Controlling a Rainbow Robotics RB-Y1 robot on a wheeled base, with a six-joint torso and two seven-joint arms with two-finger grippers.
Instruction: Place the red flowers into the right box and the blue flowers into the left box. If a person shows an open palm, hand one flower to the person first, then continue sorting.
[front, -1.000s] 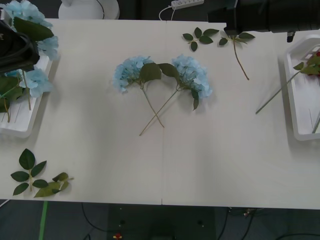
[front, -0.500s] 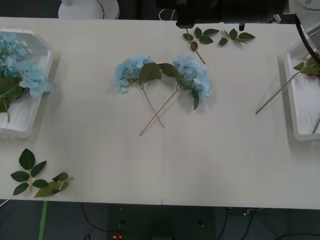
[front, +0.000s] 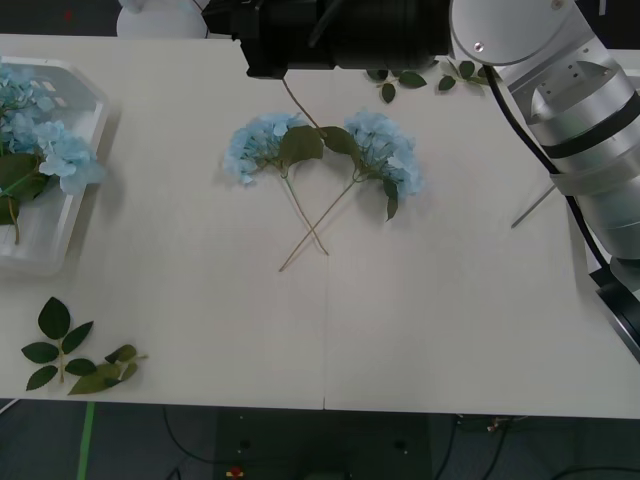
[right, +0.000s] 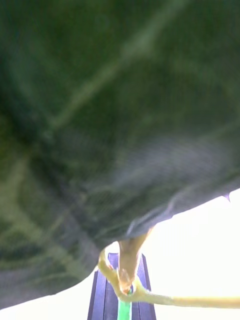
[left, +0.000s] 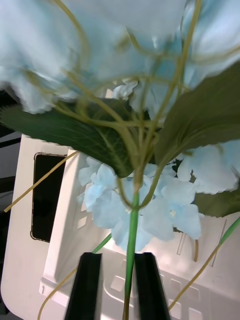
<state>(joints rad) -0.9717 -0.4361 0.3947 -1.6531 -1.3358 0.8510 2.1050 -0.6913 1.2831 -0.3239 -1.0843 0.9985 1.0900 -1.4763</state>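
Note:
My right arm (front: 400, 30) reaches across the table's far side. Its gripper (right: 120, 292) is shut on a tan-green stem (front: 300, 105) below a big dark green leaf (right: 100, 125), like the blue flowers' own; the head is hidden. My left gripper (left: 119, 287) is opening around a blue flower (left: 131, 235) above the left box (front: 45, 262), which holds blue flowers (front: 62, 158). Two more blue flowers (front: 262, 143) (front: 385, 148) lie mid-table with crossed stems. The right box and the red flowers' heads are hidden behind my right arm; one long stem (front: 530, 207) pokes out.
Loose leaf sprigs lie at the far edge (front: 400, 78) (front: 465, 70) and at the near left corner (front: 70, 355). The right arm's silver elbow (front: 590, 130) covers the table's right side. Bare table spans the near half.
My right arm has swept left along the far edge, from the top right to the top centre, carrying the hanging stem. My left arm has drawn out of the front view.

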